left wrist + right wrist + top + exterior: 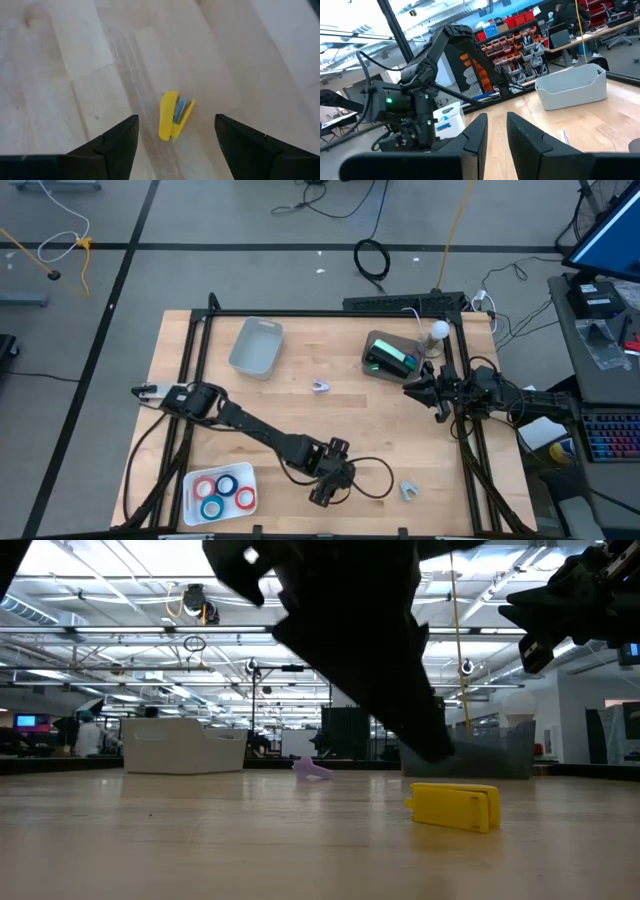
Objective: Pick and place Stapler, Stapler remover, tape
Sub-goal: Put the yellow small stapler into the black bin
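Left gripper (175,142) hovered wide open over yellow stapler (174,115) nr tabletop's front edge, bare wood around. Tape (222,491) at front-left corner. Right gripper (496,131) narrow, empty, by right edge.

Both arms are matte black, built from jointed tubular links. The left arm (262,434) carries a looped black cable at its wrist. The left gripper (176,142) has wedge-shaped black fingers (114,145).
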Controlling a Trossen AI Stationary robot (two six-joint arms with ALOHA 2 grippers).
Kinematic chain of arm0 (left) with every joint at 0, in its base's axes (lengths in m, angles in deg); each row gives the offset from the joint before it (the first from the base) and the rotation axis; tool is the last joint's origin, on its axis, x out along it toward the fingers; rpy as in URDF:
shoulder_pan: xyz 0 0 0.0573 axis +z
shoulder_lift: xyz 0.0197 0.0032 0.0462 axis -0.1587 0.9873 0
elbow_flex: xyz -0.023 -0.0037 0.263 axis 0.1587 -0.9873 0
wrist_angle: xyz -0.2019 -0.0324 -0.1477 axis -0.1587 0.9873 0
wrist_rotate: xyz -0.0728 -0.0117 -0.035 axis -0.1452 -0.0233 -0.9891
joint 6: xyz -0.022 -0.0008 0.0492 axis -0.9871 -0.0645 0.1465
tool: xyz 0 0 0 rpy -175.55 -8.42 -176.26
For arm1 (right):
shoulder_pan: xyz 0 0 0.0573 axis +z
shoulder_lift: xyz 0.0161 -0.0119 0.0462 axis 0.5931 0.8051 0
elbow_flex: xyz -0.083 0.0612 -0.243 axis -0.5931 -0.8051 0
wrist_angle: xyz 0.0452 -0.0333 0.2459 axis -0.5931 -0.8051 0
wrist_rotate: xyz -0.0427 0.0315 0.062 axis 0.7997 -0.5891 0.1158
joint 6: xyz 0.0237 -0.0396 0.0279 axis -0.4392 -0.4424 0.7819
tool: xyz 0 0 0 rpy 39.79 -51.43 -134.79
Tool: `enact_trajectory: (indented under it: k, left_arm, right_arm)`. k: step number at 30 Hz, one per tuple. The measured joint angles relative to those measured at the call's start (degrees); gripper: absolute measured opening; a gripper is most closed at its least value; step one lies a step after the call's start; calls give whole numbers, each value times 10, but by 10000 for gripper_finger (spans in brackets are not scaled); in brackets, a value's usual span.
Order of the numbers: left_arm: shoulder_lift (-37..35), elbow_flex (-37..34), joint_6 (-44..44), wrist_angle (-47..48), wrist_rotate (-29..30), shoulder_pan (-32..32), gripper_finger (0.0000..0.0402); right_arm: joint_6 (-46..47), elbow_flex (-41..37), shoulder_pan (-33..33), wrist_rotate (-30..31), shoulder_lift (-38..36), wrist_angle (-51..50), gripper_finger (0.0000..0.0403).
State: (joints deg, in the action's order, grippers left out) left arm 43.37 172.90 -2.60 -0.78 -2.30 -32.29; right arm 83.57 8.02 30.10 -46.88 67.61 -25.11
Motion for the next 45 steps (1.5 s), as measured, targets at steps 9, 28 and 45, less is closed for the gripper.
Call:
enact_trajectory:
  k: [9, 28, 45]
  left_arm:
    - [21, 0, 12, -16, -2, 3, 267]
    - [49, 2, 1, -49, 37, 5, 267]
    - [50, 1, -31, -47, 49, 0, 267]
  right_arm:
    - [1, 0, 0, 0, 0, 2, 63]
    - [2, 0, 0, 0, 1, 2, 63]
    - [0, 0, 0, 0, 1, 2, 63]
